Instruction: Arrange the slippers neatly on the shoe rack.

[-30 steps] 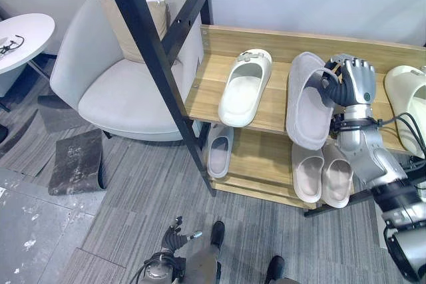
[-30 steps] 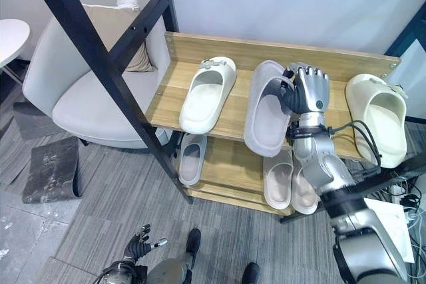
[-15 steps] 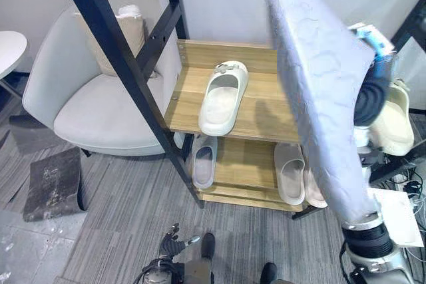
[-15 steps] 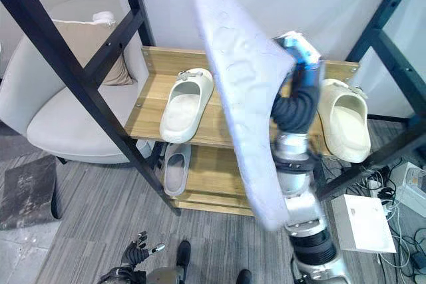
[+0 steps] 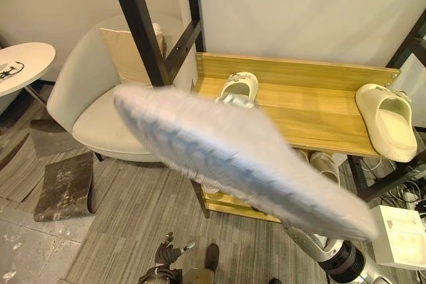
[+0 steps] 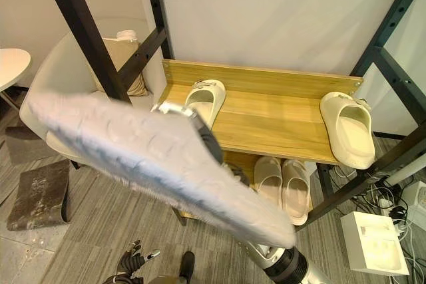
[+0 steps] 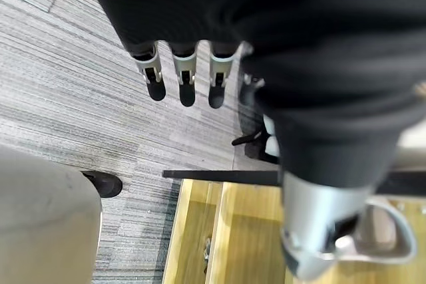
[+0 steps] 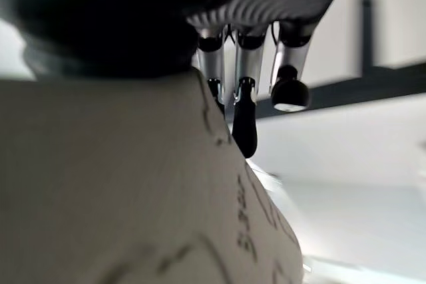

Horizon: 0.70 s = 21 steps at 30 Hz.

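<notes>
The grey slipper (image 5: 239, 157) is showing a matt, embossed sole. The rack (image 6: 279, 121) is showing pale wood shelves on matt black metal posts. The cream slipper (image 6: 349, 128) is looking smooth, foam-like. The carpet (image 5: 126, 231) is looking rough.

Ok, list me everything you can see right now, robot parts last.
grey slipper: one, pale grey, held up close to the head camera, sole towards it
white slipper: one, white, top shelf, left end
cream slipper: one, cream, top shelf, right end
beige slippers: a pair, beige, lower shelf, side by side
shoe rack: one, light wood with black frame
armchair: one, light grey, left of the rack
cushion: one, beige, on the armchair
round table: one, white, far left
mat: one, dark, floor by the armchair
box: one, white, floor at right
right hand: closed on the grey slipper
left hand: open, low beside the leg
</notes>
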### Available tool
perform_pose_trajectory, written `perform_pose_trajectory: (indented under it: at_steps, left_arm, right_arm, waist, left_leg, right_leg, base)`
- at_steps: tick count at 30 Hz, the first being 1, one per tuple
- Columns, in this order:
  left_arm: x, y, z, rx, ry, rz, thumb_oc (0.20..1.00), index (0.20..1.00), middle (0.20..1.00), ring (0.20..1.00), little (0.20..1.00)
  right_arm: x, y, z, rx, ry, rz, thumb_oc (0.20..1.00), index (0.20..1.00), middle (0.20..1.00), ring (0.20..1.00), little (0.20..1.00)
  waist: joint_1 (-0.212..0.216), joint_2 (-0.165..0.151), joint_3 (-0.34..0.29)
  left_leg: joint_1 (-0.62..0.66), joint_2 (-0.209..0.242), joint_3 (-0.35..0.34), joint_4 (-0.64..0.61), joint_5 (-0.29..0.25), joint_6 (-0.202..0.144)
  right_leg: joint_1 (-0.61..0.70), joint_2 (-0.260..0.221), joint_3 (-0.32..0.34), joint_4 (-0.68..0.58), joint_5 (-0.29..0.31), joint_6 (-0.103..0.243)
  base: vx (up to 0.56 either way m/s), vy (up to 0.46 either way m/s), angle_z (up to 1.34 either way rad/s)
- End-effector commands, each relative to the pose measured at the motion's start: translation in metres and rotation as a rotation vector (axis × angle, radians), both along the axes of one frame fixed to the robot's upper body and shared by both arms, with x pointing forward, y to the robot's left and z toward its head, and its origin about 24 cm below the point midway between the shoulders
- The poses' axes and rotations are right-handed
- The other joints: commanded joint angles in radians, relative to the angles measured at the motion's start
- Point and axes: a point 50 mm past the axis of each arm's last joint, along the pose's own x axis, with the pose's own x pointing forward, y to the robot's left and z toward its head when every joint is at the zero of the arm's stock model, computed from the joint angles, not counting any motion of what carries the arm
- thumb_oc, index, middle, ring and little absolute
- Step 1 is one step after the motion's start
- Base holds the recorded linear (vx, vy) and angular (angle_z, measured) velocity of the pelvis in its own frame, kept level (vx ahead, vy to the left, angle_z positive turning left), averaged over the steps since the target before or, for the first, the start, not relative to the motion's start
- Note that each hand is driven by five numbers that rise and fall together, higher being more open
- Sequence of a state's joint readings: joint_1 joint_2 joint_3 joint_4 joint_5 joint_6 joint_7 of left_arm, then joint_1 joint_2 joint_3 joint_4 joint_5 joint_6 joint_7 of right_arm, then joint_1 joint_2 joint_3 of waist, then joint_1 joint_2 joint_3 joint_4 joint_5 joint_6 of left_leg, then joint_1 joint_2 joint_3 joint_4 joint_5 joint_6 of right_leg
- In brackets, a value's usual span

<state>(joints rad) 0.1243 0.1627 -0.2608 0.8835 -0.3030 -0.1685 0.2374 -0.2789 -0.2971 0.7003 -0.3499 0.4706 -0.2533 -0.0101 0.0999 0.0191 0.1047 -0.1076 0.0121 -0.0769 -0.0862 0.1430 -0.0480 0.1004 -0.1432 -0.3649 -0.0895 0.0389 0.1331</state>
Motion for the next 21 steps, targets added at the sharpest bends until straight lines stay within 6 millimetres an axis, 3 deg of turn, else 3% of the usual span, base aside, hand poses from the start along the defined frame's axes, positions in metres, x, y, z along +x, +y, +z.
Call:
perform_pose_trajectory:
  at_steps: [1,3,6,10,11,12,14,15,17,18,19,20,21]
  left_arm:
    - [0.019,0.007,0.004,0.037,-0.038,0.000,1.000,1.000,1.000,1.000,1.000]
    - [0.018,0.006,0.002,0.032,-0.030,-0.002,1.000,1.000,1.000,1.000,1.000]
    - [0.021,0.000,0.003,0.021,-0.047,-0.013,1.000,1.000,1.000,1.000,1.000]
    - [0.034,-0.006,0.009,0.021,-0.110,-0.016,1.000,1.000,1.000,1.000,1.000]
    - [0.039,-0.009,0.012,0.019,-0.131,-0.026,1.000,1.000,1.000,1.000,1.000]
    - [0.039,-0.009,0.012,0.019,-0.131,-0.026,1.000,1.000,1.000,1.000,1.000]
    - [0.054,-0.015,0.023,0.003,-0.218,-0.043,1.000,1.000,1.000,1.000,1.000]
    - [0.068,-0.022,0.034,-0.015,-0.295,-0.075,1.000,1.000,1.000,1.000,1.000]
    - [0.078,-0.020,0.042,-0.022,-0.346,-0.075,1.000,1.000,1.000,1.000,1.000]
    - [0.083,-0.019,0.049,-0.035,-0.390,-0.061,1.000,1.000,1.000,1.000,1.000]
    - [0.083,-0.019,0.049,-0.035,-0.390,-0.061,1.000,1.000,1.000,1.000,1.000]
    - [0.088,-0.018,0.057,-0.067,-0.437,-0.043,1.000,1.000,1.000,1.000,1.000]
    - [0.089,-0.019,0.059,-0.077,-0.451,-0.048,1.000,1.000,1.000,1.000,1.000]
  right_arm:
    - [-0.009,0.005,0.007,-0.039,-0.094,0.059,0.200,0.200,0.200,0.200,0.200]
    - [-0.007,0.006,-0.009,-0.136,-0.093,0.037,0.200,0.200,0.200,0.200,0.200]
    - [0.005,0.000,-0.044,-0.450,-0.211,-0.135,0.200,0.200,0.200,0.200,0.200]
    - [0.026,-0.017,-0.051,-0.635,-0.417,-0.420,0.200,0.200,0.200,0.200,0.200]
    - [0.036,-0.024,-0.048,-0.722,-0.540,-0.521,0.200,0.200,0.200,0.200,0.200]
    - [0.036,-0.024,-0.048,-0.722,-0.540,-0.521,0.200,0.200,0.200,0.200,0.200]
    - [0.053,-0.038,-0.045,-0.819,-0.680,-0.682,0.200,0.200,0.200,0.200,0.200]
    - [0.076,-0.055,-0.036,-0.893,-0.790,-0.861,0.200,0.200,0.200,0.200,0.200]
    - [0.093,-0.070,-0.024,-0.954,-0.887,-1.016,0.200,0.200,0.200,0.200,0.200]
    - [0.105,-0.089,-0.010,-0.986,-0.946,-1.156,0.200,0.200,0.200,0.200,0.200]
    - [0.106,-0.089,-0.010,-0.985,-0.946,-1.158,0.200,0.200,0.200,0.200,0.200]
    - [0.117,-0.113,0.004,-1.031,-0.988,-1.316,0.200,0.200,0.200,0.200,0.200]
    - [0.121,-0.125,0.010,-1.057,-1.006,-1.380,0.200,0.200,0.200,0.200,0.200]
  waist:
    - [0.034,-0.032,0.087]
    - [0.037,-0.034,0.099]
    - [0.045,-0.030,0.146]
    - [0.047,-0.016,0.218]
    - [0.051,-0.010,0.238]
    - [0.051,-0.011,0.237]
    - [0.051,0.002,0.283]
    - [0.051,0.018,0.323]
    - [0.052,0.025,0.337]
    - [0.054,0.030,0.342]
    - [0.056,0.028,0.335]
    - [0.059,0.033,0.333]
    - [0.061,0.034,0.333]
  left_leg:
    - [0.099,0.042,-0.026,0.016,-0.109,-0.042]
    - [0.095,0.041,-0.033,0.021,-0.110,-0.044]
    - [0.075,0.038,-0.053,0.043,-0.114,-0.049]
    - [0.017,0.023,-0.073,0.082,-0.106,-0.044]
    - [-0.003,0.020,-0.078,0.097,-0.107,-0.044]
    - [-0.004,0.020,-0.079,0.098,-0.107,-0.043]
    - [-0.062,0.009,-0.086,0.140,-0.107,-0.038]
    - [-0.132,0.001,-0.089,0.201,-0.111,-0.033]
    - [-0.195,-0.002,-0.081,0.255,-0.127,-0.026]
    - [-0.240,-0.010,-0.080,0.286,-0.131,-0.021]
    - [-0.251,-0.010,-0.077,0.292,-0.133,-0.021]
    - [-0.296,-0.020,-0.076,0.329,-0.145,-0.016]
    - [-0.322,-0.024,-0.075,0.348,-0.150,-0.015]
  right_leg:
    - [0.001,-0.021,-0.033,0.005,-0.034,0.001]
    - [0.004,-0.021,-0.040,0.006,-0.037,0.001]
    - [-0.001,-0.020,-0.056,0.014,-0.046,0.000]
    - [-0.046,-0.031,-0.069,0.048,-0.046,0.001]
    - [-0.066,-0.035,-0.068,0.067,-0.050,0.000]
    - [-0.068,-0.036,-0.069,0.067,-0.050,0.000]
    - [-0.126,-0.051,-0.065,0.112,-0.051,-0.001]
    - [-0.202,-0.073,-0.059,0.178,-0.056,-0.004]
    - [-0.279,-0.092,-0.038,0.246,-0.064,-0.006]
    - [-0.329,-0.102,-0.028,0.284,-0.069,-0.007]
    - [-0.342,-0.104,-0.025,0.292,-0.071,-0.007]
    - [-0.397,-0.121,-0.012,0.343,-0.083,-0.006]
    - [-0.423,-0.127,-0.005,0.366,-0.089,-0.005]
  base:
    - [-0.02,-0.013,0.05]
    - [-0.02,-0.014,0.10]
    - [-0.09,-0.015,0.18]
    - [-0.15,0.011,0.17]
    - [-0.12,0.014,0.17]
    - [-0.13,0.010,0.14]
    - [-0.24,0.043,0.12]
    - [-0.31,0.075,0.08]
    - [-0.21,0.090,0.04]
    - [-0.10,0.075,0.03]
    - [-0.10,0.104,0.05]
    - [-0.07,0.077,0.02]
    - [-0.09,0.097,0.04]
